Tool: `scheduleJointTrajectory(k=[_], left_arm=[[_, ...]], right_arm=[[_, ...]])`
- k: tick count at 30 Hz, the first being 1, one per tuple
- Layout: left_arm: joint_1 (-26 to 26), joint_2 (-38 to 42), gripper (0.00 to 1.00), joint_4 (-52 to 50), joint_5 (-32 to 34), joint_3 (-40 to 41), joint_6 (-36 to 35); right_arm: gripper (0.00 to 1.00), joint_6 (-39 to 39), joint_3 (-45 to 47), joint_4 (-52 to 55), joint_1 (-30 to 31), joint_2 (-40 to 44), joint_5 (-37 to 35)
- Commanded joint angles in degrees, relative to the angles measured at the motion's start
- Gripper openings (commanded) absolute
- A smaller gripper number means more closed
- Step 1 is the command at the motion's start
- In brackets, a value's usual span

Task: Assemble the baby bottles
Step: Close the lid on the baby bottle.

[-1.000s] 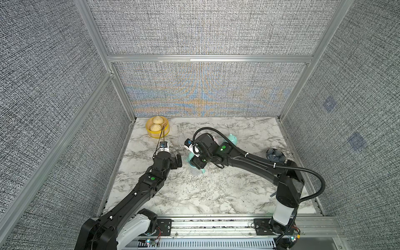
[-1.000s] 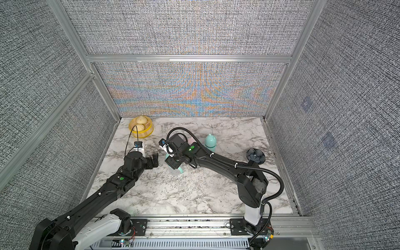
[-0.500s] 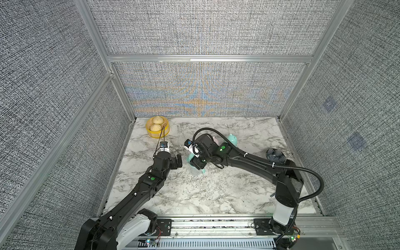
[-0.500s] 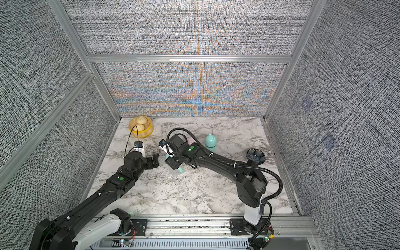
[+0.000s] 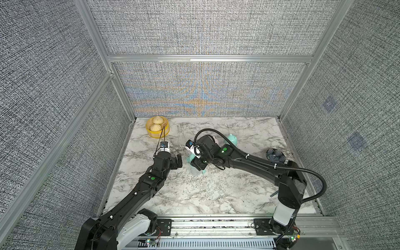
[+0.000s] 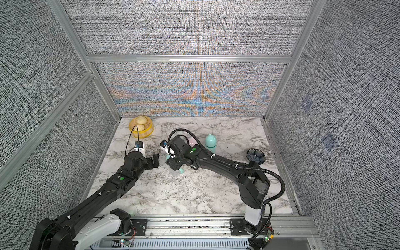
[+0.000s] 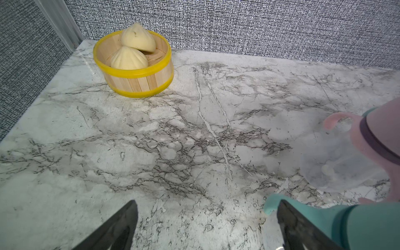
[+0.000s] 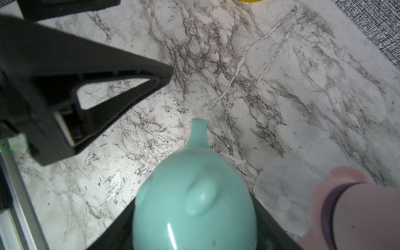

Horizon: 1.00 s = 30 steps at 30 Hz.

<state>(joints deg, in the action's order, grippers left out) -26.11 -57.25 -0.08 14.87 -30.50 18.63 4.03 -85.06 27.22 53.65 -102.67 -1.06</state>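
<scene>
Marble-patterned tabletop [image 5: 216, 190] covers the floor of the grey-walled booth. The black left arm [image 5: 149, 184] reaches in from the near left. The right arm [image 5: 259, 166] stretches from the near right across to the middle.

In the far left corner stands a yellow-banded wooden basket [image 7: 138, 83] with two pale buns [image 7: 129, 58] in it. A dark bowl [image 5: 275, 155] sits at the right edge, well apart from everything else.

A mint bottle [image 6: 175, 172] stands on its clear base near the middle of the table, a little to the left. A second mint bottle [image 6: 210, 141] stands upright farther back, right of centre. A pink bottle [image 7: 378, 134] with a purple collar lies just beyond the right wrist, which mostly hides it in both top views, so its posture is unclear.

The right gripper [image 5: 197, 166] comes down on the mint bottle, its jaws open around the eared dome cap [image 8: 194, 205]. The left gripper [image 5: 176, 163] is just left of that bottle, jaws spread wide and holding nothing. The bottle's looped handle [image 7: 272, 204] lies just beside one finger.
</scene>
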Motion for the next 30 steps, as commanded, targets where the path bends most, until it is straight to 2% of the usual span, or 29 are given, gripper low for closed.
scheduleJointTrajectory(k=[1, 13, 30], left_arm=[[0.1, 0.0, 1.00, 0.2, -0.2, 0.0, -0.4], [0.1, 0.2, 1.00, 0.1, -0.2, 0.0, -0.4], [0.1, 0.4, 1.00, 0.0, -0.2, -0.1, -0.4]], right_arm=[[0.71, -0.6, 0.7, 1.6, -0.1, 0.1, -0.8], [0.71, -1.0, 0.9, 2.5, -0.4, -0.9, 0.5], [0.71, 1.2, -12.2, 21.9, -0.4, -8.7, 2.7]])
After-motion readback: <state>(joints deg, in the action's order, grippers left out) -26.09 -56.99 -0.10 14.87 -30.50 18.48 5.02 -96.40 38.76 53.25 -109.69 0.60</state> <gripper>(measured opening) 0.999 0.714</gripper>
